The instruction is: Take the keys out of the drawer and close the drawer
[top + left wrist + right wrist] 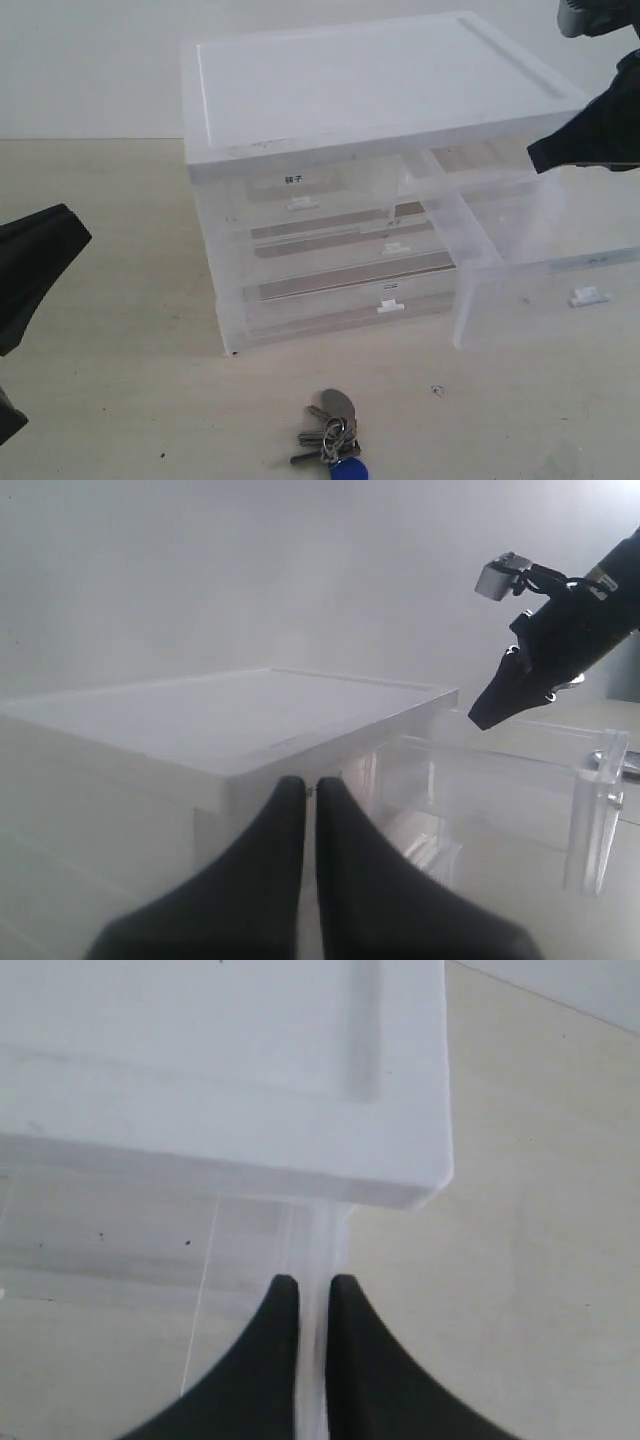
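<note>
The keys [335,435], a metal bunch with a blue fob and a grey oval tag, lie on the table in front of the cabinet. The clear drawer [545,290] with its white tab handle [589,296] stands pulled out at the upper right of the cabinet, and nothing shows inside it. My right gripper [535,155] is shut and hangs just over the drawer's far side wall [312,1235]; that wall runs in line with the slit between its jaws [315,1282]. The left wrist view shows the same gripper [485,718] above the drawer's rim [500,755]. My left gripper [85,235] is shut and empty, left of the cabinet [310,782].
The cabinet has a white lid [370,80] and clear plastic drawers. A half-width drawer with a black label [293,180] sits shut at the upper left, with two full-width drawers [390,290] below it. Bare beige table [120,380] stretches to the left and front.
</note>
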You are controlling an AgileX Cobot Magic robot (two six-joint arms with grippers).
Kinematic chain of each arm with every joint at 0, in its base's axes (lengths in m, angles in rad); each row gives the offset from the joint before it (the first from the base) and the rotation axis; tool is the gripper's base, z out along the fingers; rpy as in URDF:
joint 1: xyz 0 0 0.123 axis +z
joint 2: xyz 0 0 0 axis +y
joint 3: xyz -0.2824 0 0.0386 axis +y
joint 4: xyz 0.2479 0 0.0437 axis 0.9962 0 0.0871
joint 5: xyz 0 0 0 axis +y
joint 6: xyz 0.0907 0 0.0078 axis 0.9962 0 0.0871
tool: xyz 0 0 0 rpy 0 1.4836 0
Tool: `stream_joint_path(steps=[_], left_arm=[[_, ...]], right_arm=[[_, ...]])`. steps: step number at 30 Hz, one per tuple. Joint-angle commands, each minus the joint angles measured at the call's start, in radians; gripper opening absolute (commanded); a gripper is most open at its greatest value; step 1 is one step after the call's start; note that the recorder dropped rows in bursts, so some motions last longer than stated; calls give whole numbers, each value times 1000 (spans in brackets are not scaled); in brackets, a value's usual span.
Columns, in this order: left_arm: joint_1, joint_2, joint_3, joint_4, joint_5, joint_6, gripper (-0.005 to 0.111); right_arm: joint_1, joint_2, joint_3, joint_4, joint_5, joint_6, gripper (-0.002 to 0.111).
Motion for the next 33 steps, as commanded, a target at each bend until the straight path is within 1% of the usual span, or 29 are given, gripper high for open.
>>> stream_joint_path(steps=[1, 3, 5, 8, 13, 15, 20, 28, 30, 31, 33], left_arm=[[1, -3, 8, 3, -10, 0, 5], [1, -3, 8, 3, -10, 0, 5], [1, -3, 8, 3, -10, 0, 5], [1, -3, 8, 3, -10, 0, 5], [1, -3, 8, 3, -10, 0, 5], [1, -3, 8, 3, -10, 0, 5], [1, -3, 8, 3, -10, 0, 5], [1, -3, 8, 3, -10, 0, 5], [1, -3, 8, 4, -10, -2, 5], [1, -3, 8, 12, -10, -2, 5], [1, -3, 8, 23, -10, -4, 5]], right_arm=[[15, -23, -20, 209, -1, -134, 0], [56, -52, -20, 252, 17, -161, 0], [107, -97, -20, 252, 47, -137, 0], [157, -153, -20, 240, 106, -118, 0], [159, -167, -13, 198, 205, -82, 0], [159, -167, 15, 198, 159, -76, 0], [159, -167, 85, 208, 13, 35, 0], [190, -171, 92, 276, -30, 81, 0], [190, -171, 92, 291, -32, 99, 7], [190, -171, 92, 292, -32, 97, 13], [190, -171, 92, 292, -30, 95, 30]])
